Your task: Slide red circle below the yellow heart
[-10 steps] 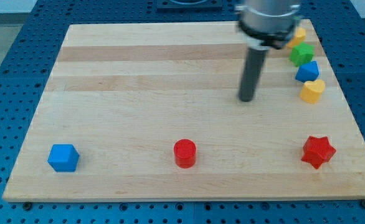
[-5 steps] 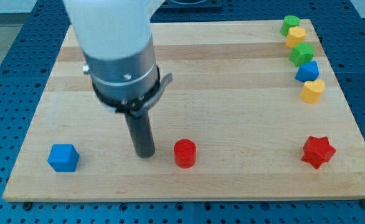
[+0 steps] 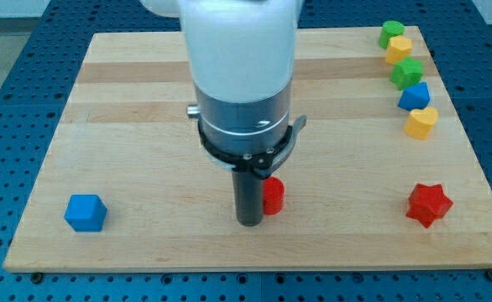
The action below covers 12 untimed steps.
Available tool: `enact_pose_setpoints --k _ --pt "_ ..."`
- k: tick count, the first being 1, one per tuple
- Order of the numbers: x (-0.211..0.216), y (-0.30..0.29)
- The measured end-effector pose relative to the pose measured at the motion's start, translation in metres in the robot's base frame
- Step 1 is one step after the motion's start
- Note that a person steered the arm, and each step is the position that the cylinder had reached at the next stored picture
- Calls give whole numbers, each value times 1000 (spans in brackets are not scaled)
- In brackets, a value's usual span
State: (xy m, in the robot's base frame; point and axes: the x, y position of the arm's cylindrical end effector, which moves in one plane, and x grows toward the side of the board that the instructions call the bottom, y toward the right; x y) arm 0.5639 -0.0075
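Observation:
The red circle [image 3: 274,196] sits near the view's bottom centre, partly hidden by my rod. My tip [image 3: 249,222] rests against the circle's left side. The yellow heart [image 3: 421,123] lies at the view's right edge, well up and to the right of the circle.
A red star [image 3: 429,204] sits at the bottom right, below the heart. Above the heart, a column runs up the right edge: blue block [image 3: 414,96], green block [image 3: 408,72], yellow block [image 3: 399,49], green block [image 3: 389,33]. A blue cube [image 3: 86,212] sits at the bottom left.
My tip moved right from beside the circle and met its left side. The red circle has shifted a little to the right.

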Motion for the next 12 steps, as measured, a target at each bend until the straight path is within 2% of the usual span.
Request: enact_pose_setpoints --k 2,9,12 --pt "-22 26" --pt "-86 56" --pt "-87 128"
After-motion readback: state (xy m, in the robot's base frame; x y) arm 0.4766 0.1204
